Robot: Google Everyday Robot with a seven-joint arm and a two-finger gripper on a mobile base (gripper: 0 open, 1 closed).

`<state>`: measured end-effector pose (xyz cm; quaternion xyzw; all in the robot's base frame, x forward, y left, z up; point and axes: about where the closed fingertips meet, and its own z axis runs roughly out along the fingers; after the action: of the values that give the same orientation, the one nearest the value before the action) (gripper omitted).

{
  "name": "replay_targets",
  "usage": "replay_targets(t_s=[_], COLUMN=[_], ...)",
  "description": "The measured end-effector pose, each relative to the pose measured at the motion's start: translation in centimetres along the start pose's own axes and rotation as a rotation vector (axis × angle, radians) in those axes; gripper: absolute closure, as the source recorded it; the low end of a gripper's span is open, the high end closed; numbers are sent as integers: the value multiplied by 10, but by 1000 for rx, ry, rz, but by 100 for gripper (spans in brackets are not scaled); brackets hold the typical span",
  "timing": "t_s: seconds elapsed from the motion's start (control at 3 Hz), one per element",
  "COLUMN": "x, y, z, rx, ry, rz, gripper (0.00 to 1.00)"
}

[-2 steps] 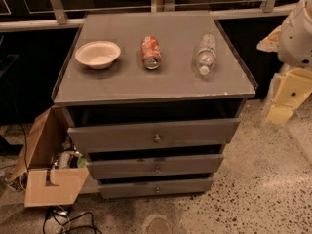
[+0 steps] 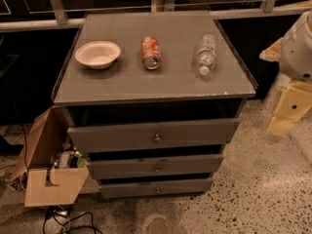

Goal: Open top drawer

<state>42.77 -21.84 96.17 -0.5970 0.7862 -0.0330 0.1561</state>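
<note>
Hanging at the right edge, the gripper (image 2: 287, 108) has barely shifted — open or closed, cannot tell — top drawer (image 2: 122, 136) unmoved, knob (image 2: 157, 138) unreached.

Looking at a flat grey top drawer (image 2: 195, 130) with a small brass knob (image 2: 157, 138), same grey as the rest of the cabinet (image 2: 146, 84). On top: cream-white bowl (image 2: 98, 54), orange-red can (image 2: 151, 52), clear bottle (image 2: 206, 53) with white cap. Pale yellow gripper (image 2: 285, 116) at the right edge, beside the cabinet. Brown cardboard box (image 2: 48, 184). Beige floor (image 2: 253, 199) speckled with dark flecks.
</note>
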Motion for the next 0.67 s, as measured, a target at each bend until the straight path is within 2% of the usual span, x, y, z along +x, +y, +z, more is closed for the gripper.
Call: replay_targets(t_s=[0.33,0.67], x=[3,2], y=[25,54], z=[27,72], rx=[-20,-94], ry=[0,1], rz=[6,-5], gripper=[0,0])
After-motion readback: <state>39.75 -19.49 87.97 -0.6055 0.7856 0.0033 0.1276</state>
